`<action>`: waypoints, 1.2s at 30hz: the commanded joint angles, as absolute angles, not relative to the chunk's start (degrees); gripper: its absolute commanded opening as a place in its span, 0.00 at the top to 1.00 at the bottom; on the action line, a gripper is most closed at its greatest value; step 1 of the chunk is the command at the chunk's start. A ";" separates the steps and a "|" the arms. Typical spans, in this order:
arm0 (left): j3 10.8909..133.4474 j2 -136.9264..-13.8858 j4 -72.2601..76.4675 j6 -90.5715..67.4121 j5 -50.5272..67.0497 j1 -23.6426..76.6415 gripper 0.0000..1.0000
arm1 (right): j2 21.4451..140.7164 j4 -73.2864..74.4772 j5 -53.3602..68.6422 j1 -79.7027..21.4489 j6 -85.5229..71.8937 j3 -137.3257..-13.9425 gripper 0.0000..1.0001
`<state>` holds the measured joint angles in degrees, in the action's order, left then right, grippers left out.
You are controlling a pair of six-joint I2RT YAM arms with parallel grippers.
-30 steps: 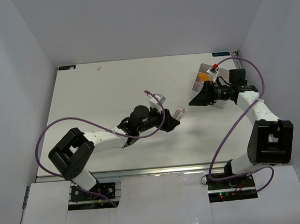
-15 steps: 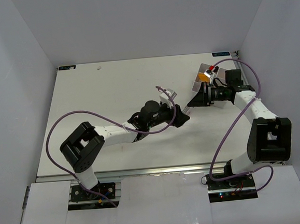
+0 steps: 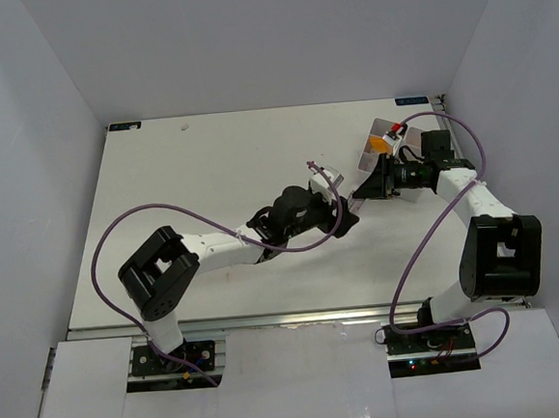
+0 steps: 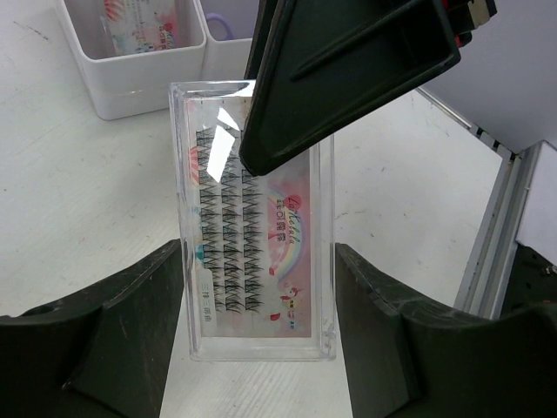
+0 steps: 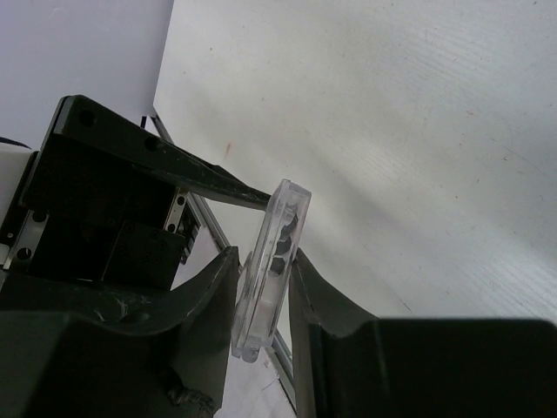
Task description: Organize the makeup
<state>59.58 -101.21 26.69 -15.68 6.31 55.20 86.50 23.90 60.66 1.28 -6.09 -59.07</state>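
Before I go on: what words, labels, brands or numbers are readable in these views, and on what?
Clear lash packet, pink rainbow card: a cursive brand word, too blurred to read.
Same packet, lower left edge: a tiny printed line, too small to read.
Second packet in the white tray: red marks on its card, unreadable.
Top and right wrist views: no legible text.

Bright even light; soft shadows; glare on clear packet (image 4: 254,261); close foreground blurred.
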 commanded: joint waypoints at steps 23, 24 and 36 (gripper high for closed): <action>59.54 -97.45 27.32 -4.61 1.84 58.36 0.10 | 87.72 30.22 63.41 2.47 1.00 -64.21 0.92; 59.22 -96.42 27.17 -4.55 1.70 58.36 0.09 | 87.96 31.32 63.22 2.60 2.67 -65.15 0.92; 52.84 -77.86 16.24 -4.34 0.96 58.35 0.02 | 92.58 47.92 49.46 4.66 27.62 -84.73 0.92</action>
